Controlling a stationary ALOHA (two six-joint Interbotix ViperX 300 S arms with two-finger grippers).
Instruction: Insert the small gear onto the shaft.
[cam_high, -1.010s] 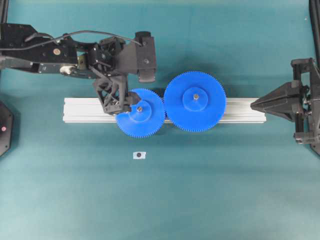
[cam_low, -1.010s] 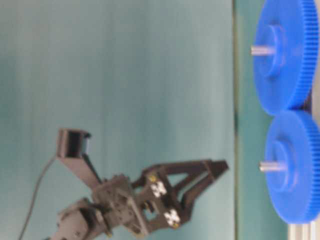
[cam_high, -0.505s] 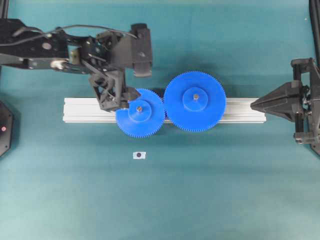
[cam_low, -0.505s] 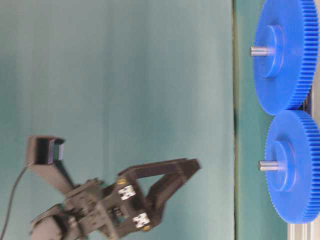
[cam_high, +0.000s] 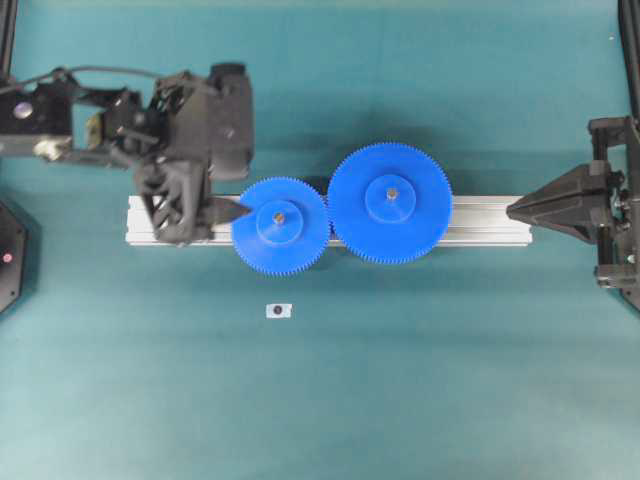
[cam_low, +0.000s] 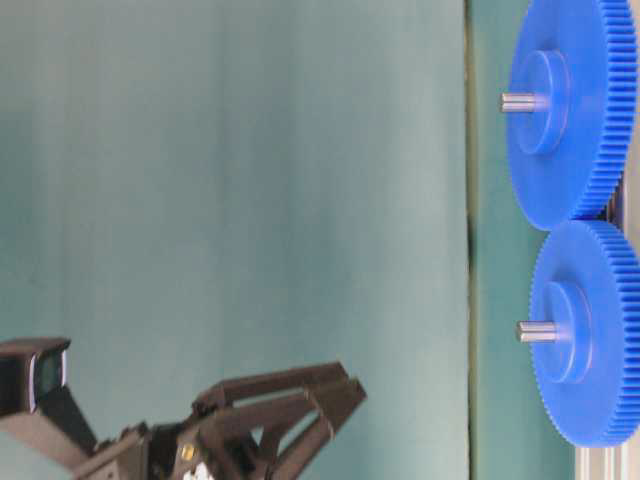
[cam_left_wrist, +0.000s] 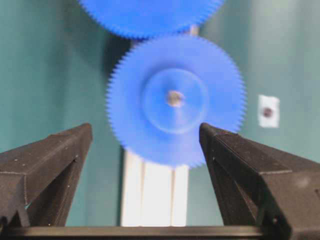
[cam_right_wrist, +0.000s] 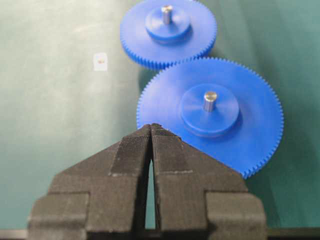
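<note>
Gear: small blue plastic toothed disc (cam_high: 281, 224) seated on thin grey metal shaft (cam_high: 279, 216), meshed with larger blue gear (cam_high: 390, 203) on ribbed aluminium rail (cam_high: 480, 220)
Left pincer (cam_high: 228, 209): wide open, empty, just left of gear, nearer arm
Right pincer (cam_high: 512, 209): closed, empty, well apart

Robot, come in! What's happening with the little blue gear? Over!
Left gripper open, empty, clear of the small gear. Right gripper shut, empty. Small gear seated on the shaft, meshed with the larger gear. Nothing blocking.
</note>
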